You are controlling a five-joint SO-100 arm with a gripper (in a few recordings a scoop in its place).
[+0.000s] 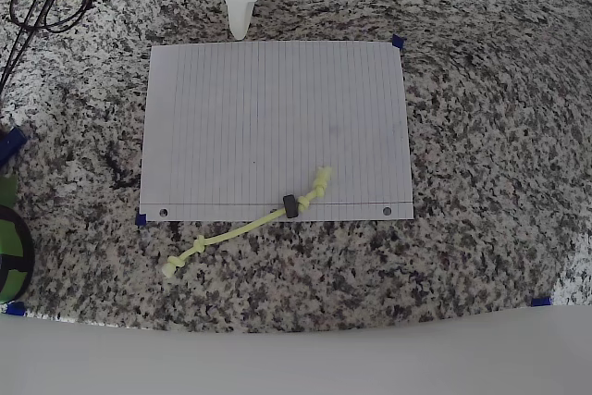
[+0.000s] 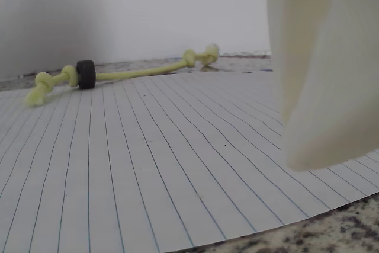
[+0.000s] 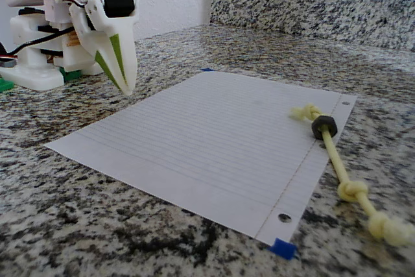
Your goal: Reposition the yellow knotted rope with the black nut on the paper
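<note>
Well away from the gripper, at the opposite edge of the sheet, the thin pale yellow knotted rope (image 1: 242, 225) lies slanted across the punched-hole edge of the paper. One knotted, frayed end rests on the sheet, while the longer stretch with two more knots trails off onto the stone counter. The small black ring-shaped nut (image 1: 290, 205) sits threaded on the cord right at the paper's edge, just beside the knot cluster that lies on the sheet; the fixed view shows it (image 3: 323, 126) standing on its rim at the margin line.

The large white lined rectangular sheet of paper (image 1: 268, 108) lies flat on the speckled grey granite counter (image 1: 481, 256), its holes along the side far from the arm. Small blue tape pieces (image 3: 282, 248) mark its corners.

The white two-finger gripper (image 3: 123, 72) hangs just over the near edge of the paper, tip pointing down, not touching rope or nut. Its fingers (image 1: 240, 18) lie together in a closed wedge with nothing between them. From the wrist view a pale finger (image 2: 325, 69) looms close, with the rope (image 2: 130, 74) and nut (image 2: 86, 74) far ahead across the lined sheet.
</note>
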